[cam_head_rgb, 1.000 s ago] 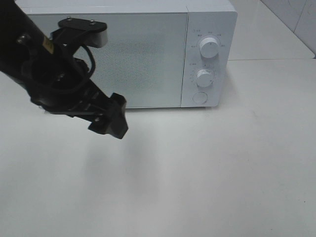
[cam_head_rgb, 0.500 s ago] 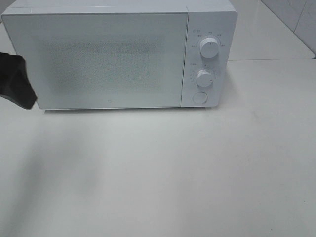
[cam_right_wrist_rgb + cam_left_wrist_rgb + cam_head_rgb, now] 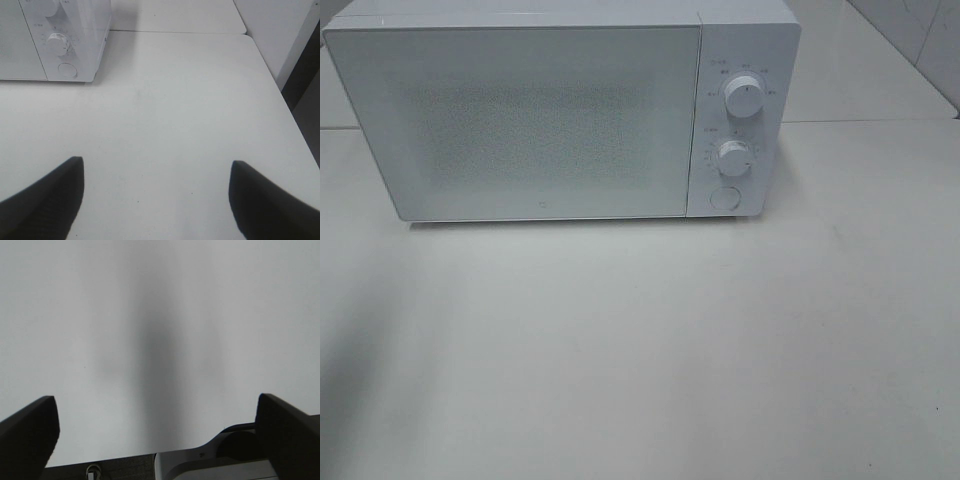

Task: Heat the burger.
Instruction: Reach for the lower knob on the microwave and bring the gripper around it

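The burger is out of view in every frame. A white microwave (image 3: 560, 110) stands at the back of the table with its door shut; its corner and dials also show in the right wrist view as the microwave (image 3: 60, 40). Neither arm appears in the exterior high view. My left gripper (image 3: 155, 435) is open over bare white table, with nothing between its dark fingers (image 3: 27, 437). My right gripper (image 3: 157, 200) is also open and empty, to the right of the microwave, above the tabletop.
Two white dials (image 3: 744, 97) and a round button (image 3: 724, 197) sit on the microwave's right panel. The white table (image 3: 650, 350) spreads in front of it. The table's right edge (image 3: 280, 95) lies beside a white wall.
The left arm, which crossed in front of the microwave door a second ago, has withdrawn to the left and is now out of the exterior high view.
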`<state>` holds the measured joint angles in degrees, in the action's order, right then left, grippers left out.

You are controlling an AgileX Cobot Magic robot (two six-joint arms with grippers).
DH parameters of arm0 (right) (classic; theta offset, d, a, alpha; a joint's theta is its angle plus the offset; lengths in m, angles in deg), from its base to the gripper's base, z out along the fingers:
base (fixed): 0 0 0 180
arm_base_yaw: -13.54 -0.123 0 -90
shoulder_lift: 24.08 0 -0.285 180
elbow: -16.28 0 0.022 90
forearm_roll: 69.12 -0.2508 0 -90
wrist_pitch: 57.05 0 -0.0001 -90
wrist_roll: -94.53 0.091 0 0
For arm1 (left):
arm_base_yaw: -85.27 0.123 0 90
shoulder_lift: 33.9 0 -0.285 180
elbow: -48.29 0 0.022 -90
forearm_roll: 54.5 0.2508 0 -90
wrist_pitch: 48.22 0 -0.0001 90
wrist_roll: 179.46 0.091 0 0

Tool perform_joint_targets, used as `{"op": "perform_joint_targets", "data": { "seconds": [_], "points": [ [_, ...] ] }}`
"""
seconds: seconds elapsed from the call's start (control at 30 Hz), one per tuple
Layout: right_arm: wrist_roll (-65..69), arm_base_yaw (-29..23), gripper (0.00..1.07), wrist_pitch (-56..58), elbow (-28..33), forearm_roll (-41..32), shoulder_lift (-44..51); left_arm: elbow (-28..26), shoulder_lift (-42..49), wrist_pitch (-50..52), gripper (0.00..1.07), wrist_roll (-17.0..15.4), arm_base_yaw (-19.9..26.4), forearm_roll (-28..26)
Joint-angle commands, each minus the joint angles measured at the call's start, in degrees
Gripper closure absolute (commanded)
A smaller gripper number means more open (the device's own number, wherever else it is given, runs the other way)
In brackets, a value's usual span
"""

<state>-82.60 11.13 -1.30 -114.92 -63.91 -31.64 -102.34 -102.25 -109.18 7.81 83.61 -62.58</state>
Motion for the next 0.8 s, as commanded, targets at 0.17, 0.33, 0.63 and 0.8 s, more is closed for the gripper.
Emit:
{"op": "perform_joint_targets", "data": {
  "seconds": [0.17,0.33,0.63,0.8],
  "points": [
    [-0.3,0.2,0.33,-0.8,0.1,0.3,1.4,7.6,9.7,-0.1,0.04,-0.1,0.4,-0.1],
    [-0.3,0.2,0.33,-0.8,0.1,0.3,1.4,13.1,16.6,0.2,0.04,-0.6,0.4,0.2],
    [-0.3,0.2,0.33,-0.8,0.1,0.3,1.4,18.2,29.4,-0.6,0.04,-6.0,0.4,1.6],
    [-0.3,0.2,0.33,-0.8,0.1,0.3,1.4,18.2,38.6,-0.6,0.04,-6.1,0.4,1.8]
  ]
}}
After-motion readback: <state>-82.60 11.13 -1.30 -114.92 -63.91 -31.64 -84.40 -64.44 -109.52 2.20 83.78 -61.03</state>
